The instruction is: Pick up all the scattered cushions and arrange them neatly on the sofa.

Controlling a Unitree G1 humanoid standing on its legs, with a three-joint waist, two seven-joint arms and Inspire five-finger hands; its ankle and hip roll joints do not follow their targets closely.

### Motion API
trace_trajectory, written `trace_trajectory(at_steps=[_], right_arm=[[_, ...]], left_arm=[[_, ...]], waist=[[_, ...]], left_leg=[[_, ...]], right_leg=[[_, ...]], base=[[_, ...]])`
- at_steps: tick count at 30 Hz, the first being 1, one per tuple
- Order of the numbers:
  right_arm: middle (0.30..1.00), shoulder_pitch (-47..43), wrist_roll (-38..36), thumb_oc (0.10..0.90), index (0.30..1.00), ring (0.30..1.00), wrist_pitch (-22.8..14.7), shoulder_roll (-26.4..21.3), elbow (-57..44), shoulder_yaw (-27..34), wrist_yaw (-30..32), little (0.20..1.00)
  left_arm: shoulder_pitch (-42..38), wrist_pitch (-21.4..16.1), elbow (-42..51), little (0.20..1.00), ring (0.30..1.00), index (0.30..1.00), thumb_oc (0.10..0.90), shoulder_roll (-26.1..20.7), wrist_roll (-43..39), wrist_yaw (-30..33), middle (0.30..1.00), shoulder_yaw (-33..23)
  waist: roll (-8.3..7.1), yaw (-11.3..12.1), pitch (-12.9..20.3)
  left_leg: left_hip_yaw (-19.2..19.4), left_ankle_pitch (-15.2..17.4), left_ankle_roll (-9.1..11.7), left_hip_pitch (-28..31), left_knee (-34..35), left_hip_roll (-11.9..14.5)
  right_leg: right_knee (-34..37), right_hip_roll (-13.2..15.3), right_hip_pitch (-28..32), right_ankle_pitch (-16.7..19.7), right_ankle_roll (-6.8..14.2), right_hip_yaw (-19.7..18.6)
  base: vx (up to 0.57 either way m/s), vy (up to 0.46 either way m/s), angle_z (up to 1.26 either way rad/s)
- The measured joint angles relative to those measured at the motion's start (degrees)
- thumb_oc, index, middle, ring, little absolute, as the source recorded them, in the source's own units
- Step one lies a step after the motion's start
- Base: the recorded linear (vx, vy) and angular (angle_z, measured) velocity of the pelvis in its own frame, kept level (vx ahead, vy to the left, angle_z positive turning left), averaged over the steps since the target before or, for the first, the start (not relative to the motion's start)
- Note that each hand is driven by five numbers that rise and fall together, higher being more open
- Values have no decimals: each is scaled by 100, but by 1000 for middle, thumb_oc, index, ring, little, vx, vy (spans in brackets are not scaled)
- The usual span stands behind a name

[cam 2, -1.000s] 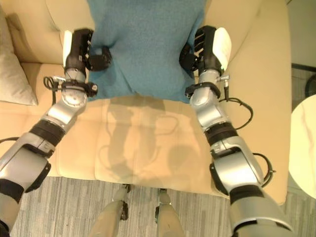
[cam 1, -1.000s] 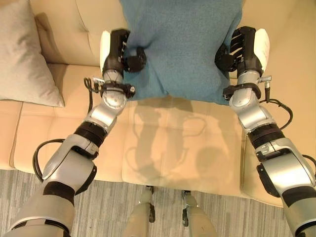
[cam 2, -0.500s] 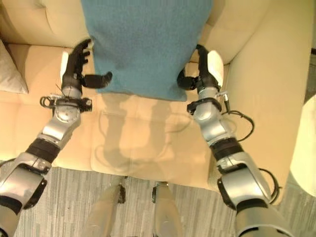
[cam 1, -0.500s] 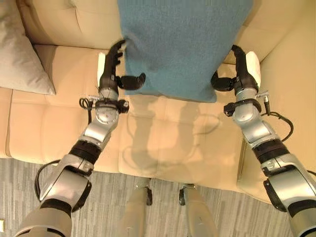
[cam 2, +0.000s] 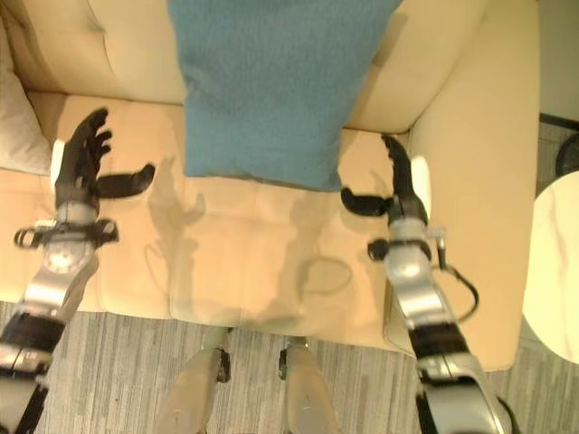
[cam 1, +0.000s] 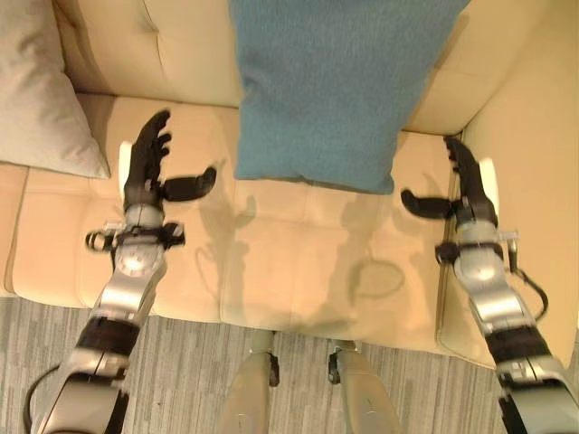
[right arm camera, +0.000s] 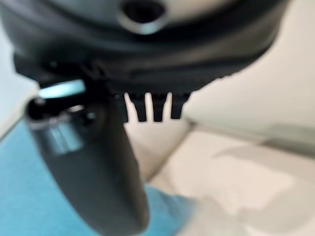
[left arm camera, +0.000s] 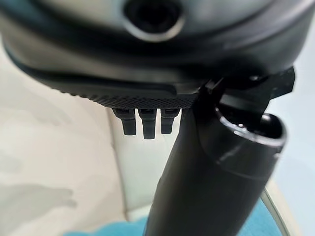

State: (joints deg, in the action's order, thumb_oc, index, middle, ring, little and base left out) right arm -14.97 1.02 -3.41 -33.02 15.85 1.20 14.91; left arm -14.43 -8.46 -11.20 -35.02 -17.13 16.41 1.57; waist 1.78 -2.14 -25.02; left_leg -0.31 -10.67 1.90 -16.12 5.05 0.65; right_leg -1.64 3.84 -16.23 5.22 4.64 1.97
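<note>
Teal cushion (cam 1: 327, 86) leans upright vs sofa (cam 1: 298, 262) backrest, centre-right. Left hand (cam 1: 149, 172) & right hand (cam 1: 466, 185) both spread, holding nothing, apart from it either side. Grey cushion (cam 1: 41, 86) far left. No readable writing.

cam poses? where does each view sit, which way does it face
Left and right eye views: head stereo pair, looking down at the sofa; both arms, open left hand and right hand flank the blue cushion.
Left wrist view: along own hand toward backrest.
Right wrist view: the same.
Shared: blue cushion, sofa.
</note>
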Motion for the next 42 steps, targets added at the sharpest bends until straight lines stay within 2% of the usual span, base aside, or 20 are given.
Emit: trace_trajectory(at_steps=[3, 4, 7, 10, 13, 18, 21, 22, 23, 24, 25, 26, 28, 29, 30, 31, 33, 35, 37, 42], right_arm=[[900, 1045, -16, 800, 900, 900, 19, 182, 1, 409, -231, 900], [900, 1422, -10, 800, 900, 900, 26, 349, 143, 489, -355, 900], [900, 1724, -3, 800, 900, 900, 34, 697, 686, 462, -578, 900], [900, 1853, 15, 800, 900, 900, -45, 1026, 1254, 147, -788, 900], [900, 2071, 26, 800, 900, 900, -38, 1221, 1773, -319, -1099, 900], [900, 2204, 232, 800, 900, 900, -154, 1284, 3007, -751, -1095, 900], [900, 2170, 369, 800, 900, 900, -157, 1253, 3552, -863, -1026, 900], [900, 1976, 441, 800, 900, 900, -181, 1279, 3890, -978, -941, 900], [900, 1911, 494, 800, 900, 900, -152, 1290, 3953, -969, -937, 900], [900, 1848, 526, 800, 900, 900, -142, 1295, 3963, -970, -911, 900], [900, 1834, 563, 800, 900, 900, -151, 1245, 3973, -965, -871, 900], [900, 1837, 570, 800, 900, 900, -148, 1177, 3997, -965, -824, 900], [900, 1844, 616, 800, 900, 900, -110, 1047, 4014, -951, -799, 900], [900, 1826, 679, 800, 900, 900, -103, 974, 4044, -952, -767, 900], [900, 1715, 722, 800, 900, 900, -88, 990, 4210, -948, -760, 900], [900, 1600, 743, 800, 900, 900, -82, 972, 4266, -976, -757, 900], [900, 1508, 754, 800, 900, 900, -101, 998, 4243, -980, -734, 900], [900, 1451, 770, 800, 900, 900, -78, 1142, 4298, -997, -726, 900], [900, 1442, 775, 800, 900, 900, -44, 1268, 4466, -1028, -713, 900], [900, 1509, 888, 800, 900, 900, 71, 1525, 4570, -1205, -723, 900]], left_arm=[[1269, 7, 51, 900, 900, 900, 800, 346, 380, -255, 900, -285], [1861, 40, -22, 900, 900, 900, 800, 664, 501, -450, 900, -440], [2366, 134, -678, 900, 900, 900, 800, 1149, 612, -732, 900, -413], [2735, 194, -1550, 900, 900, 900, 800, 1759, 622, -939, 900, -424], [3088, 531, -2319, 900, 900, 900, 800, 1798, 795, -1220, 900, 0], [2930, 446, -3533, 900, 900, 900, 800, 1885, 1216, -1217, 900, 409], [2620, 378, -3959, 900, 900, 900, 800, 1886, 1443, -1106, 900, 510], [2353, 383, -4262, 900, 900, 900, 800, 1859, 1516, -1046, 900, 513], [2222, 388, -4320, 900, 900, 900, 800, 1864, 1527, -1038, 900, 500], [2109, 377, -4285, 900, 900, 900, 800, 1849, 1550, -1033, 900, 483], [2138, 376, -4307, 900, 900, 900, 800, 1849, 1556, -1025, 900, 486], [2097, 376, -4363, 900, 900, 900, 800, 1888, 1554, -1022, 900, 497], [2081, 384, -4510, 900, 900, 900, 800, 1989, 1553, -970, 900, 520], [1945, 377, -4486, 900, 900, 900, 800, 2055, 1551, -929, 900, 535], [1811, 375, -4488, 900, 900, 900, 800, 2093, 1549, -909, 900, 550], [1769, 376, -4489, 900, 900, 900, 800, 2151, 1550, -885, 900, 595], [1689, 371, -4493, 900, 900, 900, 800, 2163, 1551, -876, 900, 736], [1579, 373, -4506, 900, 900, 900, 800, 2180, 1551, -855, 900, 815], [1645, 372, -4572, 900, 900, 900, 800, 2172, 1552, -831, 900, 913], [1734, 386, -5082, 900, 900, 900, 800, 2024, 1552, -820, 900, 893]], waist=[[73, -19, 133], [78, -61, 363], [36, -90, 749], [-71, -163, 1076], [-195, -144, 1424], [-196, -46, 1626], [-9, 40, 1625], [-115, -40, 1633], [-232, -40, 1579], [-466, -17, 1500], [-587, -58, 1524], [-560, -146, 1534], [-384, -263, 1595], [-314, -370, 1621], [-276, -369, 1626], [-170, -348, 1635], [-94, -448, 1679], [-328, -510, 1672], [-520, -489, 1701], [-709, -414, 1648]], left_leg=[[4, 104, -20, 337, 1, -5], [17, 145, -26, 416, 1, -4], [15, 178, -20, 563, 0, 43], [76, 255, 57, 873, 1, 96], [110, 385, 120, 1125, 3, 232], [-164, 288, 260, 1129, -81, 357], [-350, 162, 463, 750, -291, 456], [-327, -32, 1238, 610, -184, 401], [-282, 56, 1216, 537, -465, 293], [-159, 522, 610, 487, -1254, 25], [-67, 1023, 472, 631, -2046, -154], [-2, 1243, 368, 862, -2336, -144], [-8, 1422, 292, 1404, -2221, -31], [-18, 1522, 393, 1675, -1857, -46], [-5, 1771, 260, 1657, -1893, -44], [-32, 1910, 117, 1691, -1712, 5], [-45, 2027, -1, 1783, -1258, 20], [-36, 1634, -214, 1991, -639, -261], [58, 1476, -334, 1987, -579, -581], [212, 1427, -434, 1971, -716, -752]], right_leg=[[192, 5, 424, -45, 30, 11], [358, 1, 576, -37, 22, 7], [536, -45, 814, -36, 21, 23], [687, -101, 1177, -74, 53, -8], [692, -238, 1412, -195, -77, -51], [678, -377, 1571, -239, -169, 174], [355, -558, 1225, -241, -446, 362], [243, -380, 965, -211, -785, 510], [288, -233, 909, -129, -841, 544], [308, 34, 877, 9, -877, 514], [414, 218, 899, 117, -810, 425], [427, 241, 929, 129, -797, 414], [394, 204, 972, 80, -694, 415], [351, 241, 853, 163, -560, 405], [348, 271, 751, 363, -550, 421], [296, 184, 709, 349, -369, 421], [280, 194, 580, 446, -266, 429], [230, 439, 420, 435, -45, 395], [180, 775, 298, 619, 230, 383], [72, 978, 262, 596, 622, 382]], base=[[27, -21, -1], [12, -30, -4], [21, -58, 0], [16, -87, -8], [-48, -90, -7], [-203, -107, 29], [-264, -44, 30], [-181, 17, 27], [-175, 16, 26], [-128, 37, 6], [-44, 51, 1], [-50, 50, 12], [-166, 141, 23], [-286, 219, 12], [-307, 224, -11], [-169, 129, -24], [-183, 131, 4], [-362, 231, 8], [-339, 188, -14], [-264, 100, -10]])
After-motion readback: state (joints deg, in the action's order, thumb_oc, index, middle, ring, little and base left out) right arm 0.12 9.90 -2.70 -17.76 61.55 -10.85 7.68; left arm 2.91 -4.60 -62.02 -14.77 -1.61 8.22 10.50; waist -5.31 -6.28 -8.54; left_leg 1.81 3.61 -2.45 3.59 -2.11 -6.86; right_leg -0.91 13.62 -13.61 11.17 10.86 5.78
